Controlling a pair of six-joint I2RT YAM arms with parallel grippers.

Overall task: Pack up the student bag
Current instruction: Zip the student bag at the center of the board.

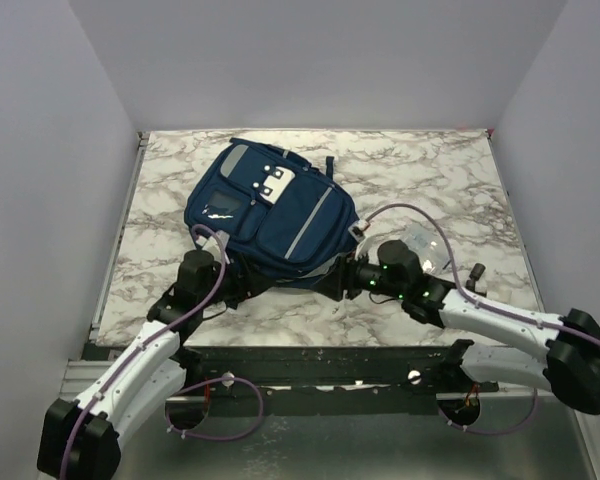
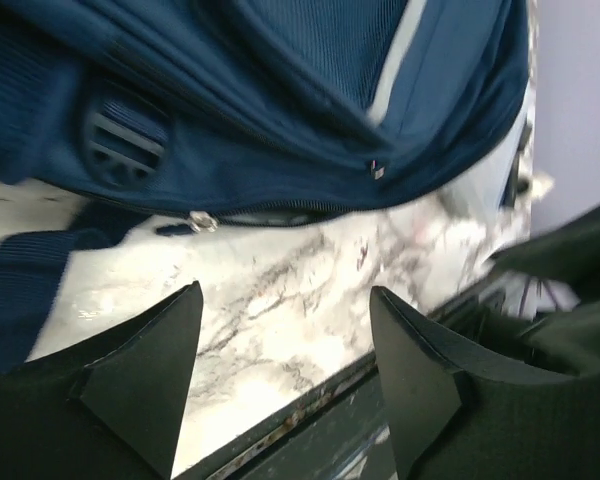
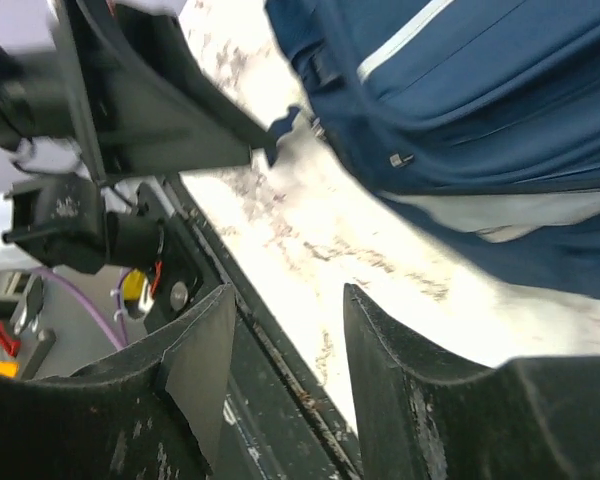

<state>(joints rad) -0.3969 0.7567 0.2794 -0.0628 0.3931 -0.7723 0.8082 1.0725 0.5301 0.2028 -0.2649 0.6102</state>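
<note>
The student bag [image 1: 265, 215] was matt navy woven cloth, with a ribbed webbing strap [image 2: 20, 290], a small shiny metal zip pull [image 2: 202, 221] and white plastic buckle clips [image 1: 277, 183]. The desk [image 1: 430, 170] looked smooth, glossy and marble-patterned. The right gripper [image 3: 288, 295] had dull, scuffed dark jaws.

text: none legible | labels: none | brands: none | numbers: none
</note>
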